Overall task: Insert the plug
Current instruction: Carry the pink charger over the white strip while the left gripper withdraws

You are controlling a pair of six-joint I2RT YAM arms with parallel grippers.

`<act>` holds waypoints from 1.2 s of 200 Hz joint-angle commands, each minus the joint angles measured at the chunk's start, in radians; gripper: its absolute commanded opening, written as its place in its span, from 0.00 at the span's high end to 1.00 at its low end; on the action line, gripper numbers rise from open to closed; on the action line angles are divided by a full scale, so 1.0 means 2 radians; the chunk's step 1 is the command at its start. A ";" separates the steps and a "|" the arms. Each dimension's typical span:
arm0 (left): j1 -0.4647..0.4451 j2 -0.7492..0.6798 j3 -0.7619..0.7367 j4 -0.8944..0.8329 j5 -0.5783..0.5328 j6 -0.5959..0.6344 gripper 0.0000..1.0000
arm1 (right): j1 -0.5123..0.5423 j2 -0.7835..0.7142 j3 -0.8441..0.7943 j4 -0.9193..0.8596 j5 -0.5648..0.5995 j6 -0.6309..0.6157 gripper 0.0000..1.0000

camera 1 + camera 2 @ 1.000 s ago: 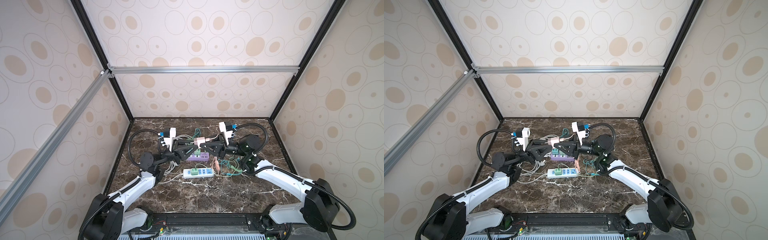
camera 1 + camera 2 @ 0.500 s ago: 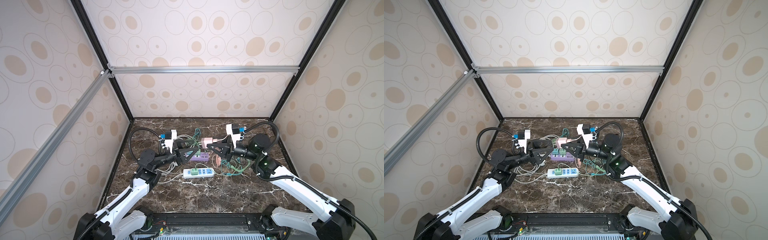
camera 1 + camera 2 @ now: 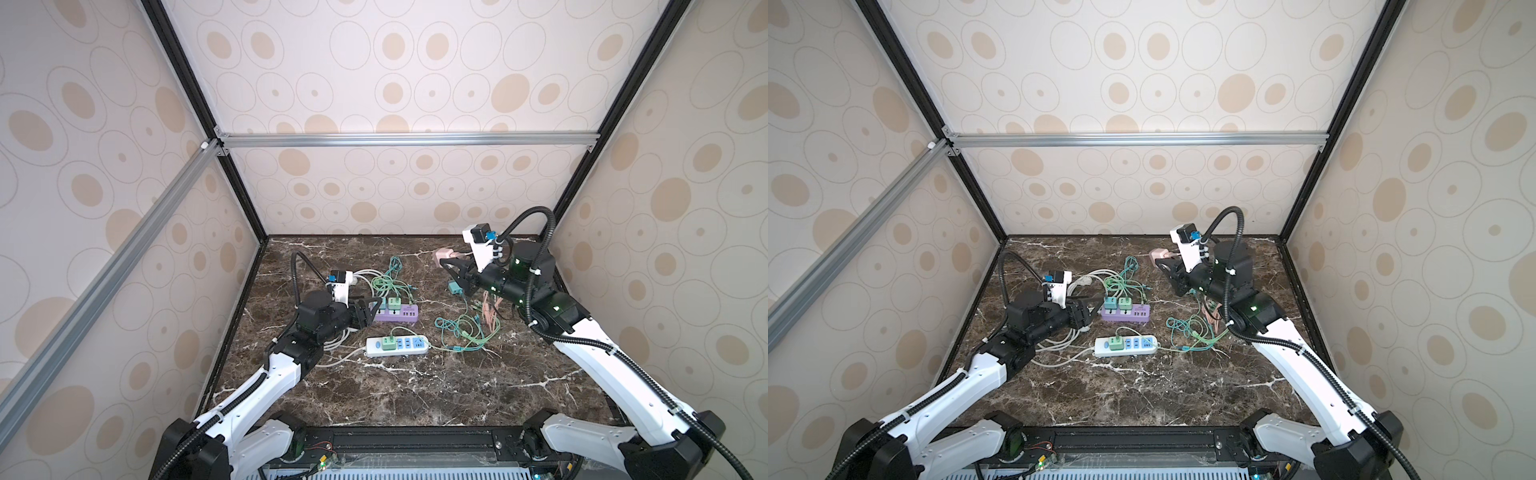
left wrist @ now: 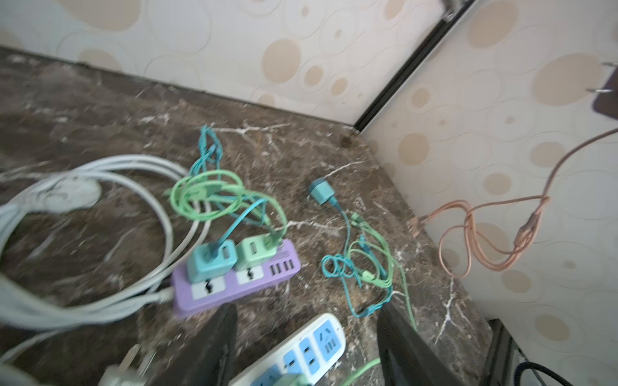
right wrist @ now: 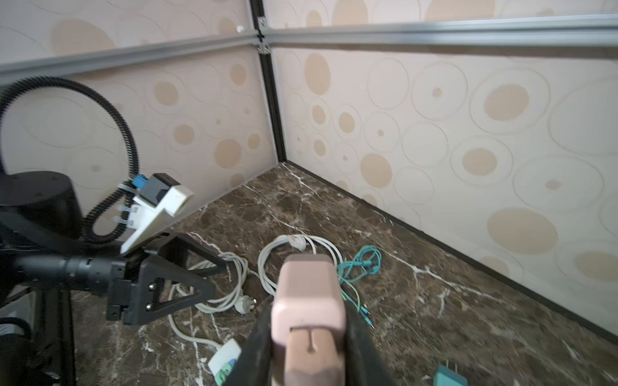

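The pink plug (image 3: 442, 253) (image 3: 1158, 253) hangs in the air at the back right, and my right gripper (image 3: 448, 266) (image 5: 309, 322) is shut on it; the right wrist view shows its pink body (image 5: 307, 294) squeezed between both fingers. Its pink cable (image 3: 490, 309) (image 4: 485, 234) hangs in a bundle in the air. The purple power strip (image 3: 399, 312) (image 3: 1127, 312) (image 4: 234, 287) lies mid-table with a teal and a green adapter plugged in. My left gripper (image 3: 369, 309) (image 4: 306, 320) is open and empty, just left of the strip.
A white power strip (image 3: 397, 345) (image 4: 301, 351) with a green adapter lies in front of the purple one. A loose teal plug (image 3: 454, 287) (image 4: 321, 194) and tangled green and teal cables (image 3: 465, 328) lie right of centre. White cable coils (image 4: 100, 200) (image 5: 291, 254) lie behind my left gripper.
My left gripper has opened and drawn back to the left of the purple strip. My right gripper has carried the pink plug back and to the right, away from the strip.
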 commanded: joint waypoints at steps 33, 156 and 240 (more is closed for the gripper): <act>0.004 -0.013 -0.012 -0.074 -0.070 0.013 0.33 | 0.011 0.039 -0.036 -0.046 0.074 0.022 0.91; 0.003 0.003 -0.092 -0.068 -0.043 -0.045 0.36 | 0.113 0.110 -0.076 -0.048 0.119 0.135 0.92; -0.001 0.046 -0.112 -0.022 0.002 -0.049 0.39 | 0.144 0.143 -0.097 -0.040 0.147 0.210 0.93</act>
